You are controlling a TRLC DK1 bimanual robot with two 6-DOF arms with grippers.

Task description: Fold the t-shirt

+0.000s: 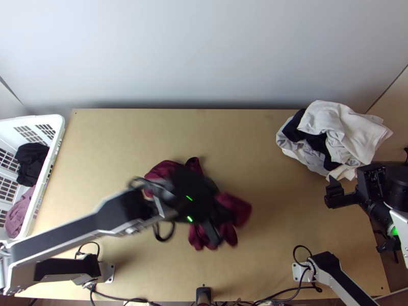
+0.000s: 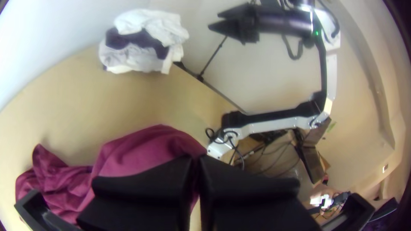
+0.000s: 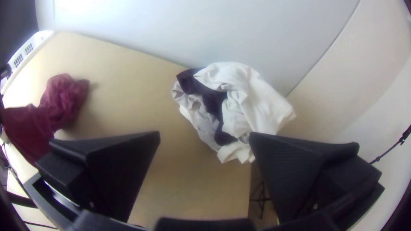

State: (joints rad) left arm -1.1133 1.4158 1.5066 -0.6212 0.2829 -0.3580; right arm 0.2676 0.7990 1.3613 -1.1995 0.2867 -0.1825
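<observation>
Left claw (image 2: 195, 159) pinches the bunched maroon cloth t-shirt (image 2: 143, 149), likely light, limp, best held by opposite edges.

this looks like a robotics lab or a test corner: a left arm (image 1: 56, 244) and a right arm (image 1: 342, 279) mounted at a light wooden bench (image 1: 117, 137), black cables (image 1: 120, 300) along its near edge, a plain pale wall (image 1: 204, 61) behind, and a laundry basket (image 1: 51, 119) beside it.
</observation>
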